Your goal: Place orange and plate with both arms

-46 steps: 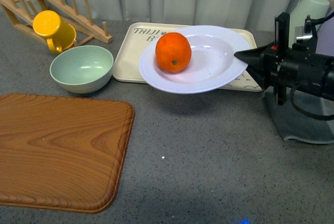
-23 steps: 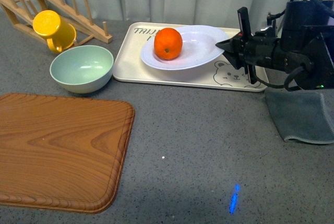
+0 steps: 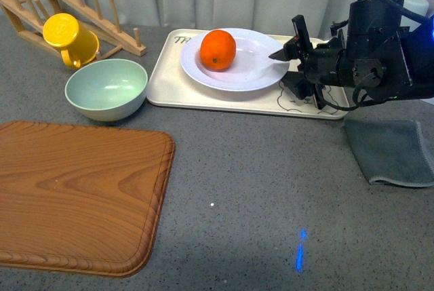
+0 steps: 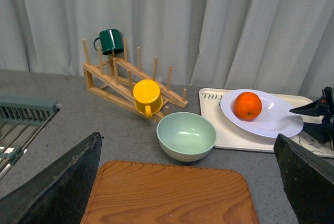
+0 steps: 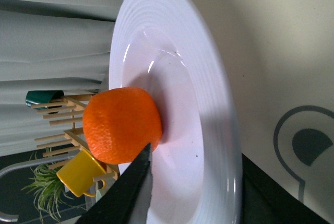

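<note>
Upper center, the right gripper (image 3: 283, 68) opens at the rim of the plate (image 3: 254, 67) holding the orange (image 3: 218, 49) on the tray (image 3: 169, 81).

The orange (image 4: 247, 105) sits in the plate (image 4: 271, 122), which rests on the beige tray (image 4: 235, 138) at the upper center. A pale green bowl (image 4: 186, 136) stands on the grey tabletop (image 4: 120, 140) beside the tray, with a yellow mug (image 4: 146, 96) against the wooden rack (image 4: 112, 80) behind it. A wooden board (image 4: 167, 195) lies nearest, and the right tool (image 4: 318, 118) flanks the plate's rim with its dark tips.
</note>
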